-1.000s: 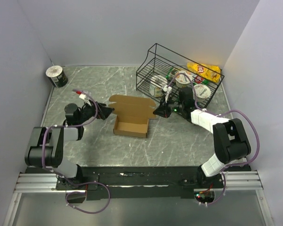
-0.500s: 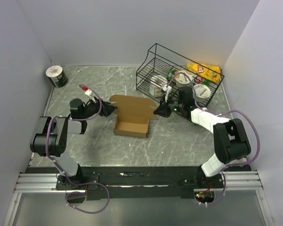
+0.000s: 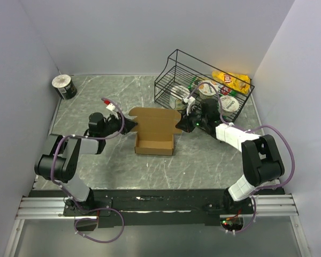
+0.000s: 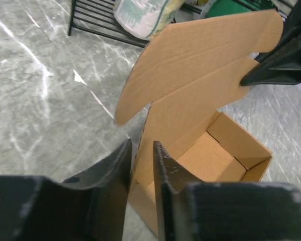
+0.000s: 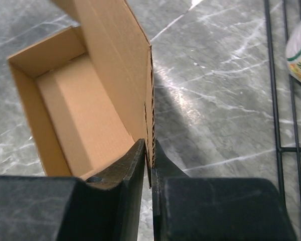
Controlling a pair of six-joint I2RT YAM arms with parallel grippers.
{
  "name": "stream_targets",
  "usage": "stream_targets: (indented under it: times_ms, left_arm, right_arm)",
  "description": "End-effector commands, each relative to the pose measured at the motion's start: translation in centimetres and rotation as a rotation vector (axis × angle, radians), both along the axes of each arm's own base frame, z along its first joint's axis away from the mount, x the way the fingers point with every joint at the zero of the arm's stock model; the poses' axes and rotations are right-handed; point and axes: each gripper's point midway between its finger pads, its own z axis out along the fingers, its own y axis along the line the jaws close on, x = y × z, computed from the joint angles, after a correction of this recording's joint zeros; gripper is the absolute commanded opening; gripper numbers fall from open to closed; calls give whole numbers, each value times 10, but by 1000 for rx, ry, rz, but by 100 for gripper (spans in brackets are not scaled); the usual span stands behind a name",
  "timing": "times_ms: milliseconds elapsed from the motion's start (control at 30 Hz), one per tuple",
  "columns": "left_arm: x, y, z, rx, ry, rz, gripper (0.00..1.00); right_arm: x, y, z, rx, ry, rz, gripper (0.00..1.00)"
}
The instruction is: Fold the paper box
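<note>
Change: left gripper (image 4: 141, 148) has come in, jaws narrowed astride the left edge of the paper box's raised lid; whether it is clamped, cannot tell. The right gripper (image 5: 148, 150) pinches the lid edge, so closing the lid looks next.

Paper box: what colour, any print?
Plain brown cardboard, unprinted; the paper box shows best in the left wrist view.

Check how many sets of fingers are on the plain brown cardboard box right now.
2. The left fingers straddle the left edge of the plain brown cardboard box's raised lid; the right fingers pinch the right edge of its raised lid. Neither is hidden.
</note>
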Motion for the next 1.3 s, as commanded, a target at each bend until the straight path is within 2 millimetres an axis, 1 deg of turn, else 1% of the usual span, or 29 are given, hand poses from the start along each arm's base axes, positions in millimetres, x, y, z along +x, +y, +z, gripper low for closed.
stream_targets:
  times_ms: [0, 100, 133, 167, 200, 233, 267, 300, 367, 433, 467, 500, 533, 633, 667, 733, 767, 800, 867, 967, 1000, 1033, 1067, 1100, 1133, 1167, 1200, 1233, 1267]
  left_arm:
    - [-2, -7, 11, 42, -71, 40, 22]
    - [-4, -13, 14, 48, -80, 63, 16]
    - [-6, -18, 17, 51, -87, 63, 15]
    - [-7, -19, 14, 62, -80, 69, 12]
    - [-3, -18, 14, 74, -81, 102, 10]
    - [-5, -25, 17, 80, -85, 103, 9]
    - [-6, -25, 13, 97, -72, 116, 8]
    - [-5, -26, 14, 106, -75, 133, 9]
    - [-3, -30, 14, 131, -79, 179, 10]
    - [-3, -32, 13, 159, -79, 225, 11]
    - [-2, -31, 13, 164, -80, 242, 13]
    - [-3, -31, 12, 167, -76, 256, 14]
    - [-3, -32, 13, 161, -69, 281, 14]
    - [-3, -33, 15, 134, -46, 320, 15]
    - [-2, -33, 16, 129, -41, 334, 15]
    - [-4, -39, 17, 114, -23, 341, 16]
    - [-4, -42, 18, 108, -18, 341, 17]
    - [-2, -41, 18, 107, -13, 364, 17]
    - [-4, -48, 17, 95, 9, 372, 18]
    - [-5, -54, 19, 78, 23, 385, 18]
    - [-5, -54, 20, 77, 20, 393, 19]
    - [-7, -56, 25, 69, 10, 388, 20]
    - [-8, -56, 27, 69, 2, 389, 26]
    - [-8, -55, 31, 65, -5, 386, 28]
    - [-9, -55, 39, 56, -23, 386, 31]
    - [-9, -54, 43, 53, -32, 387, 38]
    - [-11, -53, 46, 61, -31, 386, 41]
    - [-13, -55, 47, 76, -35, 361, 46]
    - [-13, -58, 53, 81, -43, 341, 55]
  right_arm:
    - [14, 8, 27, -6, -104, -39, 17]
    - [14, 10, 24, -25, -106, -66, 16]
    - [15, 9, 22, -39, -105, -87, 16]
    - [15, 9, 22, -43, -109, -98, 16]
    - [12, 12, 21, -44, -105, -102, 16]
    - [15, 10, 20, -57, -115, -129, 16]
    - [14, 10, 22, -60, -123, -141, 16]
    - [12, 14, 22, -55, -121, -146, 15]
    - [13, 12, 23, -66, -124, -191, 15]
    - [11, 16, 22, -72, -118, -221, 15]
    - [12, 15, 25, -80, -131, -251, 15]
    - [11, 15, 23, -75, -116, -270, 15]
    - [7, 21, 24, -71, -114, -270, 15]
    - [6, 22, 24, -57, -107, -340, 15]
    - [4, 28, 25, -47, -112, -344, 15]
    - [3, 28, 22, -43, -103, -396, 15]
    - [0, 32, 22, -33, -94, -408, 15]
    - [3, 29, 22, -33, -102, -439, 15]
    - [0, 34, 23, -23, -97, -453, 14]
    - [2, 30, 26, -34, -126, -498, 13]
    - [0, 31, 26, -34, -133, -498, 13]
    - [1, 27, 30, -35, -149, -519, 13]
    - [1, 26, 33, -34, -159, -519, 13]
    - [1, 23, 33, -37, -168, -528, 13]
    - [2, 21, 39, -26, -184, -537, 13]
    - [2, 20, 41, -27, -200, -536, 13]
    - [2, 17, 41, -31, -210, -543, 13]
    - [3, 17, 48, -14, -232, -547, 13]
    - [3, 19, 51, -7, -251, -531, 13]
